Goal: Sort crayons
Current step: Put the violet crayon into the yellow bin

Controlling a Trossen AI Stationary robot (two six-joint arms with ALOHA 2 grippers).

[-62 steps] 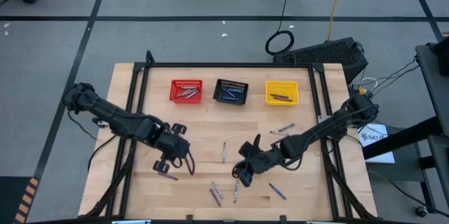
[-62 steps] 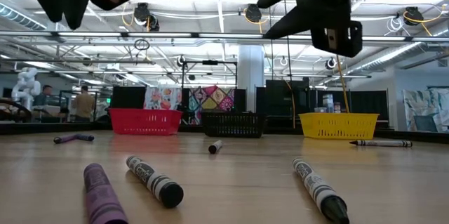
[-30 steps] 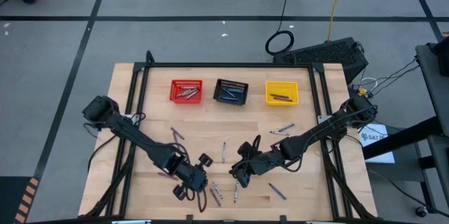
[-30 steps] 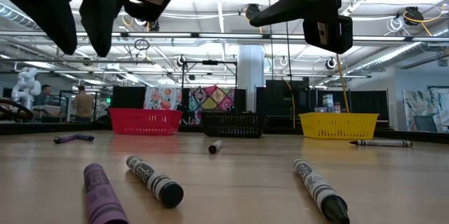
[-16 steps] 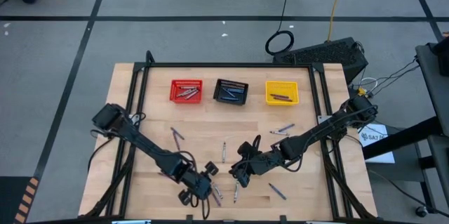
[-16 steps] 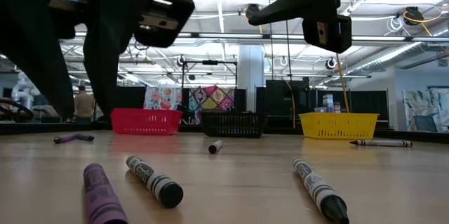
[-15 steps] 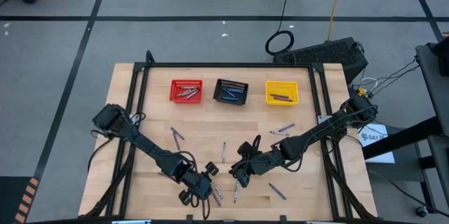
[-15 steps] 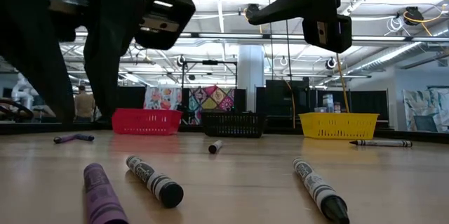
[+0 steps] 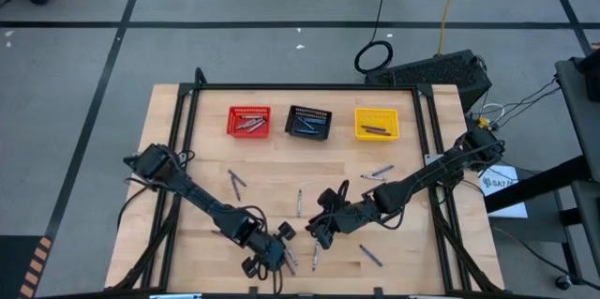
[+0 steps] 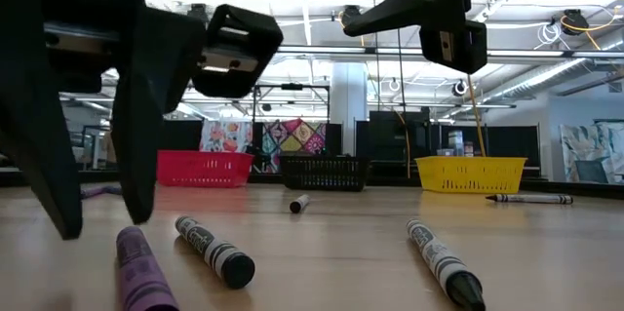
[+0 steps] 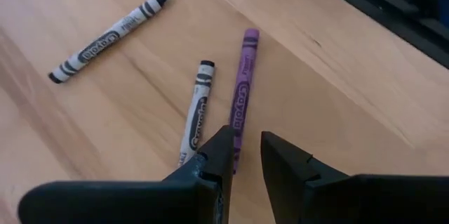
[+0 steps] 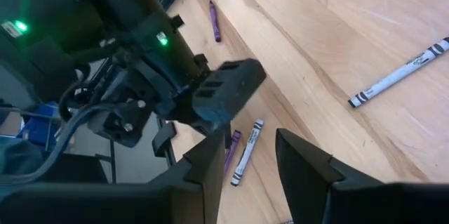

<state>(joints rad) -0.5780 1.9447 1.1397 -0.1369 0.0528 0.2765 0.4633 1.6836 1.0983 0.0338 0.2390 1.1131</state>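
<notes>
My left gripper (image 9: 274, 254) hangs open just above the table near its near edge. Its two fingertips (image 11: 245, 161) stand on either side of the near end of a purple crayon (image 11: 242, 90) that lies flat on the wood, and they do not touch it. A grey crayon (image 11: 196, 112) lies beside the purple one, and another (image 11: 109, 38) lies farther off. In the low view my left gripper (image 10: 97, 218) stands over the purple crayon (image 10: 141, 272). My right gripper (image 9: 319, 231) hangs open and empty above mid-table (image 12: 252, 175).
Red (image 9: 249, 121), black (image 9: 308, 122) and yellow (image 9: 376, 123) mesh baskets stand in a row at the far side, each with crayons in it. Loose crayons lie at mid-table (image 9: 299, 202), to the left (image 9: 234, 179), to the right (image 9: 380, 172) and near right (image 9: 369, 255).
My left gripper has swung toward the table's near edge and to the right, and has come down over the purple crayon near the front. The crayons have not moved.
</notes>
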